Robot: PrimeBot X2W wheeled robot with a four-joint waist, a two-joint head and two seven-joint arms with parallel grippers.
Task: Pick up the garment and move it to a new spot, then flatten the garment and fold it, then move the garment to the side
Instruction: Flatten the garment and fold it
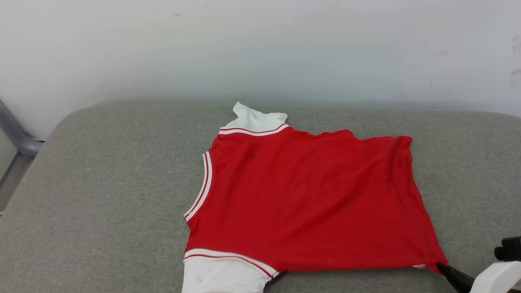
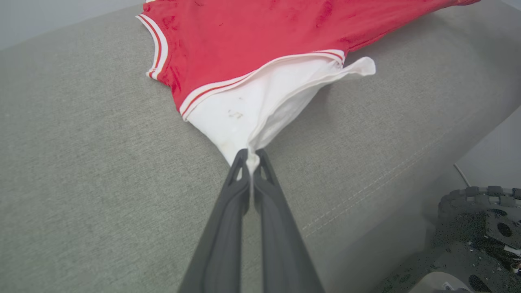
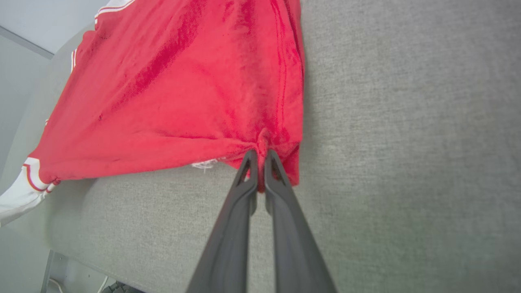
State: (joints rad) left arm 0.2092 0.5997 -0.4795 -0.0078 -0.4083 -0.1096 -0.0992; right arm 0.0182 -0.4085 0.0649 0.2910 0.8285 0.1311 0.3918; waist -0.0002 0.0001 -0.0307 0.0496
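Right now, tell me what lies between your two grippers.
The garment, stretched over the grey cushion: left gripper pinches its white sleeve, right gripper its red hem corner. Both wrist views show this.

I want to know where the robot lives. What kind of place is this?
Probably an indoor room with a sofa or bed, though I can't be sure. The red shirt lies on a soft grey fabric cushion with a stitched seam, next to a bare white wall.
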